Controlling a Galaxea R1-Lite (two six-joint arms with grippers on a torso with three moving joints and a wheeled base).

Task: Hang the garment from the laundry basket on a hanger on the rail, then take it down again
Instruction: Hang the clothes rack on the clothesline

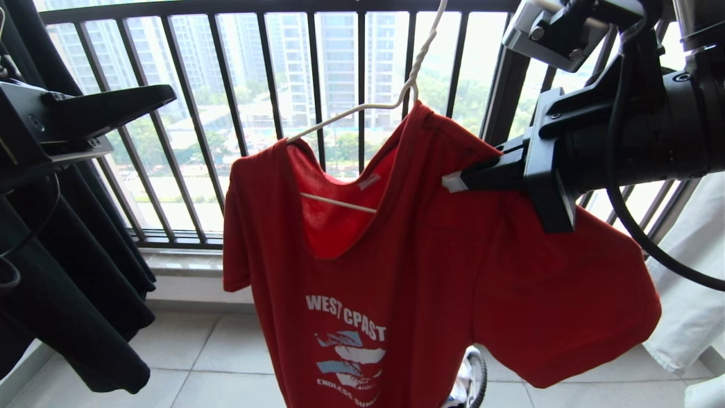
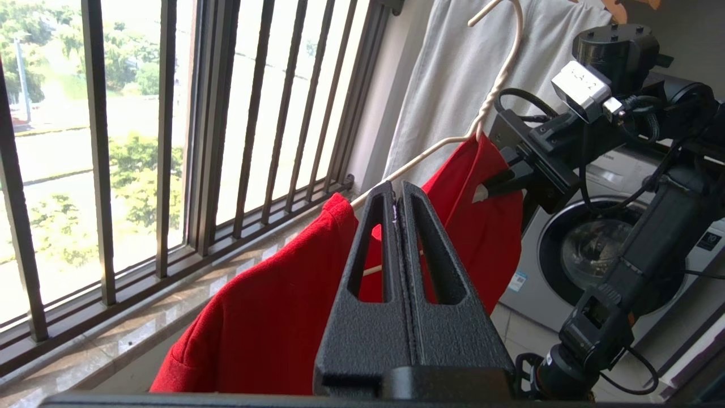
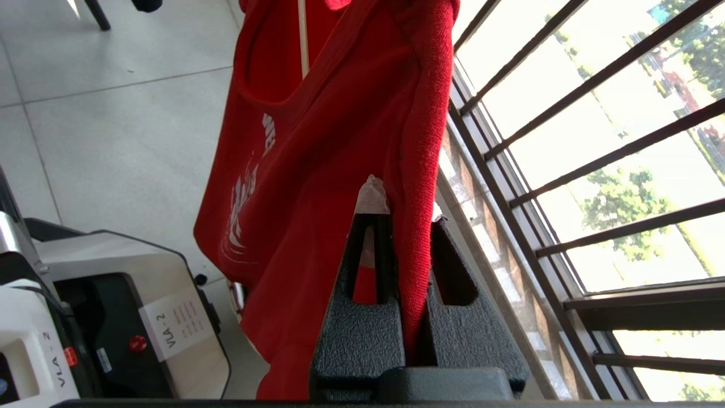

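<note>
Right jaws: pressed tight on a fold of the garment (image 1: 396,272) at its shoulder – the right gripper (image 1: 453,182) reaches in from the side, red cloth pinched between its two fingers in the right wrist view.
Left jaws: fully together with nothing between them; the left gripper (image 2: 398,195) stands apart from the shirt, on the left side of the head view.
Garment: hangs on the hanger (image 1: 362,107), long axis running downward, chest print facing the robot. One shoulder sits on the wire arm; the other is bunched up near the twisted neck, where the right gripper holds it.
Hanger: tilted, its hook running up out of the head view – the lower wire shows through the collar opening.
Edges: dark railing (image 1: 266,73) close behind the shirt; long dark cloth (image 1: 73,272) to the left, pale garment (image 1: 691,283) to the right.
Room: tiled floor (image 1: 215,362) below, with open space between the shirt and the long dark cloth.
</note>
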